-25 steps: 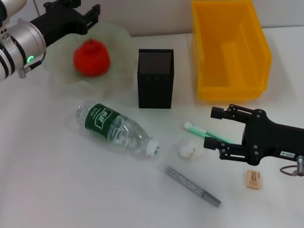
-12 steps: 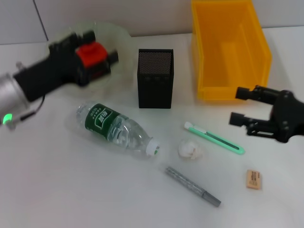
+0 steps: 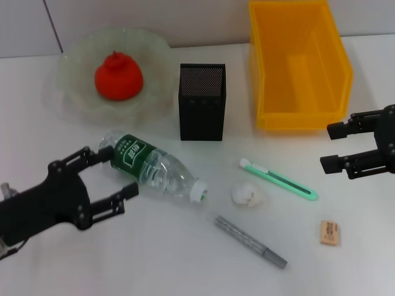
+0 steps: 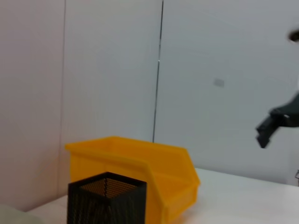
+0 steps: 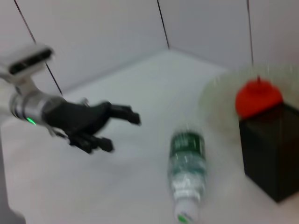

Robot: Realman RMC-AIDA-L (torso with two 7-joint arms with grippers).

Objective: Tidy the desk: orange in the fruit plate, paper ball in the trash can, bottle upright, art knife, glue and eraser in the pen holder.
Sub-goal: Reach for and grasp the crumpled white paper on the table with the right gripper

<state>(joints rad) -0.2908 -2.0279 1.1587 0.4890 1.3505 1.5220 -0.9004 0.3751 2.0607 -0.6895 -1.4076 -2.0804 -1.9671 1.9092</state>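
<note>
Down at the near edge there's open white desk [image 3: 154, 259] around the grey pen [image 3: 250, 242] and the eraser [image 3: 329, 233], and the left gripper [image 3: 111, 174] sits near left, jaws spread, in the air short of the bottle [image 3: 151, 168], which lies on its side with its green label up and white cap pointing right. Middle ground is busier: the paper ball [image 3: 247, 193] sits just beside the green art knife [image 3: 278, 179], while the right gripper [image 3: 328, 145] hovers at the right edge with its jaws parted and nothing in them. Farther back, the black mesh pen holder [image 3: 202, 102] stands between the glass fruit plate [image 3: 74, 55], orange [image 3: 118, 76] resting in it, and the yellow bin [image 3: 299, 65] at far right.
</note>
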